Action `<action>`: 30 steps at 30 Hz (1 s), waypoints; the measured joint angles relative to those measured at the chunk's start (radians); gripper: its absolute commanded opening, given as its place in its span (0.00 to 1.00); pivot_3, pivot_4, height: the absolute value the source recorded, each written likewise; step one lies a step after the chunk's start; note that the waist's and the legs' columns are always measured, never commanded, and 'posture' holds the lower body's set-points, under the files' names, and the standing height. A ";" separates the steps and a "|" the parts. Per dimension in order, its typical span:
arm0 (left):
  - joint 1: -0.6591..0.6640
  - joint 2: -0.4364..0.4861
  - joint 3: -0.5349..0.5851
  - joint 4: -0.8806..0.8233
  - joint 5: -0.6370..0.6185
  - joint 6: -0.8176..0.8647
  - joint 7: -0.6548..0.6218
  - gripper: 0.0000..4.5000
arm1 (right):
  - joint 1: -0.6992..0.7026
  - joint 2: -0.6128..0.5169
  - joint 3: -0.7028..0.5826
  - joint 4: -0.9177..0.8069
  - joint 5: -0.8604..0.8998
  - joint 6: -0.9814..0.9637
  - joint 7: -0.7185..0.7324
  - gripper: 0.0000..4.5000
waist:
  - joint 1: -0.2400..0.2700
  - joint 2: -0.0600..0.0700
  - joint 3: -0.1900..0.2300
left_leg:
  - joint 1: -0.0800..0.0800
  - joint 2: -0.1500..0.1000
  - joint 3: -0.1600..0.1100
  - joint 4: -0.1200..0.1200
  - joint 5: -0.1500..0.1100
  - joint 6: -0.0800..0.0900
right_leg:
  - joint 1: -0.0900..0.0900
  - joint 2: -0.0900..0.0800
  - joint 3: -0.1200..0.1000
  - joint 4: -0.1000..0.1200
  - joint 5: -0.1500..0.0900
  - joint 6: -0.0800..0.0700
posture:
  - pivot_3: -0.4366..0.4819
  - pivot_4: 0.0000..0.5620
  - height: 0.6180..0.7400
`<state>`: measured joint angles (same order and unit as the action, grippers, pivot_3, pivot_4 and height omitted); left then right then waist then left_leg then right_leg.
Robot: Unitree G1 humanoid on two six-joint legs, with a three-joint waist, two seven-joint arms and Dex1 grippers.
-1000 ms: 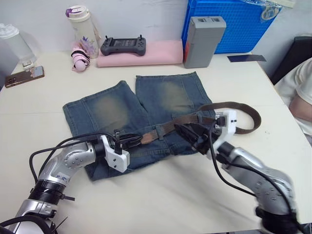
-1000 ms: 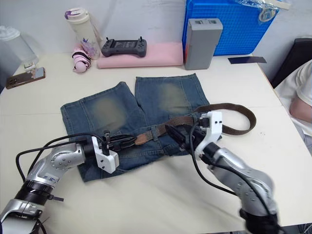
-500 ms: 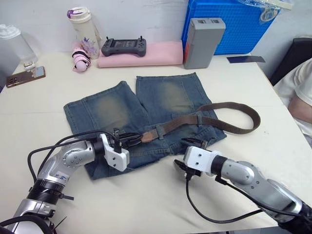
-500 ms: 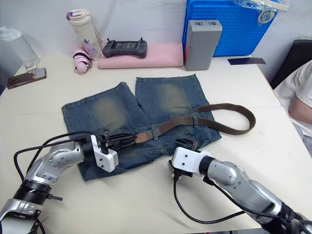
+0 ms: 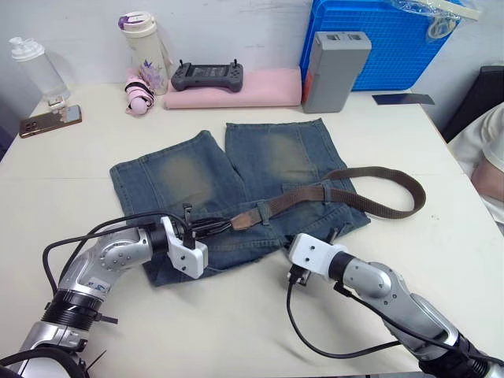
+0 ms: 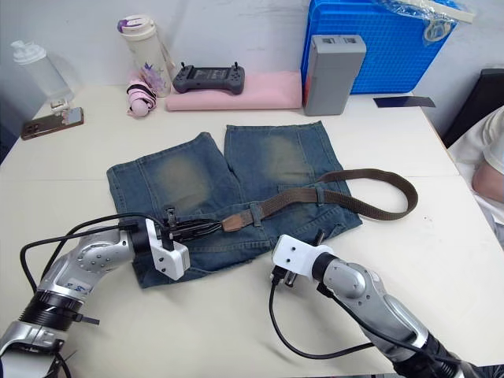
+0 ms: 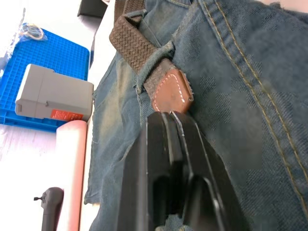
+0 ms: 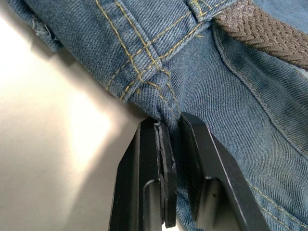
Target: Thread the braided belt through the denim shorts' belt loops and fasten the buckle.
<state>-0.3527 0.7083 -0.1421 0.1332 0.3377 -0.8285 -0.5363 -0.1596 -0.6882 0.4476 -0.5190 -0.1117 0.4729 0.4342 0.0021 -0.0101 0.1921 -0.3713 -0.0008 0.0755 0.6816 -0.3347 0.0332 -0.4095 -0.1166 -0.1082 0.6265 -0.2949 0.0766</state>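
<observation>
The denim shorts (image 5: pixel 236 169) lie flat mid-table, waistband toward me. The braided belt (image 5: pixel 378 206) runs through a belt loop (image 5: pixel 264 211) and loops off past the shorts' right side. Its tan tip (image 7: pixel 171 94) rests on the waistband. My left gripper (image 7: pixel 168 114) is shut, fingertips touching the tip's end, and it also shows from above (image 5: pixel 214 228). My right gripper (image 8: pixel 168 122) is shut on a fold of the shorts' waistband edge, its white wrist block (image 5: pixel 311 253) at the shorts' near edge. I cannot make out the buckle.
At the back stand a pink folded cloth (image 5: pixel 244 88) with a black controller (image 5: pixel 206 75), a grey box (image 5: pixel 337 59), a blue crate (image 5: pixel 394 39) and two bottles (image 5: pixel 146 43). A phone (image 5: pixel 49 122) lies far left. A person's arm (image 5: pixel 492 153) is at the right edge.
My right arm swung from over the belt down to the shorts' near edge, and its fingers closed on the waistband. The left fingers closed at the belt tip. The camera shifted slightly.
</observation>
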 measured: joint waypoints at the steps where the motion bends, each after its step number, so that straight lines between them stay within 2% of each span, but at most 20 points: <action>1: -0.005 -0.007 -0.006 0.000 0.001 0.000 0.001 0.00 | 0.004 0.007 -0.005 -0.001 -0.006 0.002 0.005 0.00 | 0.001 0.000 0.000 | 0.000 0.000 0.000 0.000 0.000 0.000 | 0.000 0.000 0.000 0.000 0.000 0.000 | 0.48 0.27 0.87; 12: -0.027 -0.022 -0.032 0.022 -0.002 0.000 0.011 0.00 | 0.018 0.044 -0.025 -0.006 -0.040 0.010 0.034 0.00 | -0.001 0.000 0.000 | 0.000 0.000 0.000 0.000 0.000 0.000 | 0.000 0.000 0.000 0.001 0.000 0.000 | 0.48 0.27 0.87; 15: -0.011 -0.002 -0.031 0.020 -0.047 0.011 -0.004 0.21 | 0.020 0.059 -0.026 -0.005 -0.048 0.015 0.035 0.00 | -0.002 0.000 0.000 | 0.000 0.000 0.000 0.000 0.000 0.000 | 0.000 0.000 0.000 0.001 0.000 0.000 | 0.48 0.27 0.87; 19: -0.004 0.040 -0.027 0.028 -0.057 -0.008 -0.013 0.59 | 0.019 0.072 -0.027 -0.006 -0.059 0.025 0.038 0.00 | -0.002 0.000 0.000 | 0.000 0.000 0.000 0.000 0.000 0.000 | 0.000 0.000 0.000 0.001 0.000 0.000 | 0.48 0.27 0.87; 30: -0.097 -0.014 -0.073 0.128 0.121 -0.085 0.068 0.59 | 0.018 0.097 -0.029 -0.005 -0.083 0.034 0.051 0.00 | -0.003 -0.002 -0.001 | 0.000 0.000 0.000 0.000 0.000 0.000 | 0.000 0.001 0.000 0.002 0.000 0.000 | 0.48 0.27 0.87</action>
<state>-0.4493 0.6939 -0.2149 0.2614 0.4588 -0.9131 -0.4682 -0.1412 -0.5907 0.4189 -0.5245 -0.1947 0.5068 0.4850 -0.0011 -0.0119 0.1910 -0.3712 -0.0009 0.0756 0.6817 -0.3347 0.0333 -0.4097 -0.1155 -0.1085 0.6284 -0.2949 0.0767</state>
